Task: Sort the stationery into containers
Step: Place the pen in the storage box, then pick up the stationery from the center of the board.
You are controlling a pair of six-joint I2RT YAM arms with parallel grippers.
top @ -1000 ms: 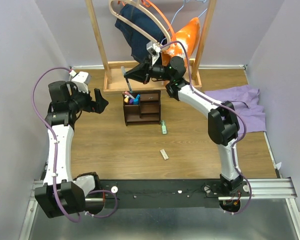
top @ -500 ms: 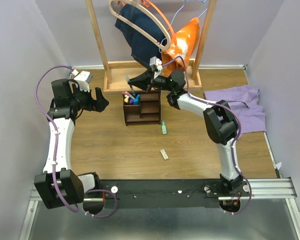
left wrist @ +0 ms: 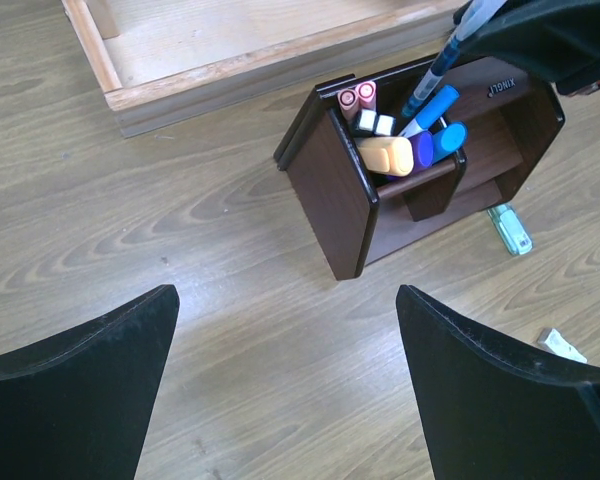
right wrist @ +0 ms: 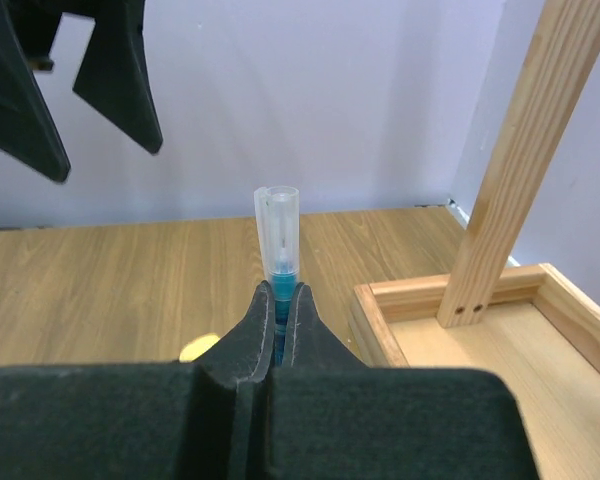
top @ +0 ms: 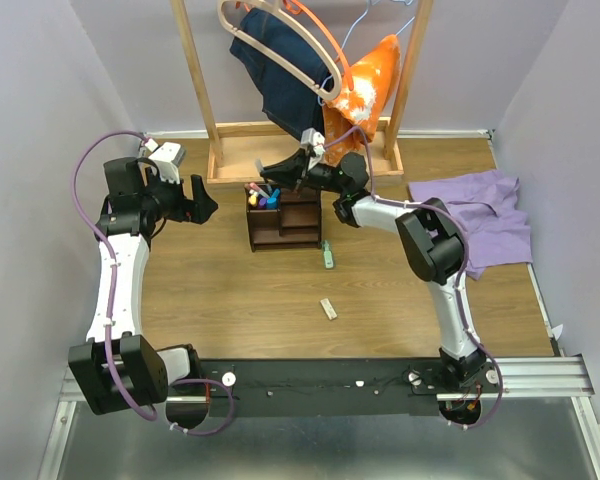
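Note:
The dark brown organizer (top: 285, 218) stands mid-table; it also shows in the left wrist view (left wrist: 342, 195). Its upright slot holds pink-tipped pens (left wrist: 357, 97), a yellow highlighter (left wrist: 385, 155) and blue-capped items (left wrist: 448, 140). My right gripper (top: 271, 171) is shut on a clear pen with a blue core (right wrist: 277, 235), just above that slot; the pen's lower end (left wrist: 427, 88) reaches in among the others. My left gripper (top: 202, 200) is open and empty, to the left of the organizer. A green highlighter (top: 328, 255) and a beige eraser (top: 328, 309) lie on the table in front of the organizer.
The light-wood clothes rack base (top: 230, 165) sits right behind the organizer, with clothes hanging above (top: 280, 70). A purple cloth (top: 480, 210) lies at the right. Lilac walls close in on both sides.
My right gripper has come down and forward with the pen, from above the rack base to just over the organizer's slot. My left arm shifted slightly.

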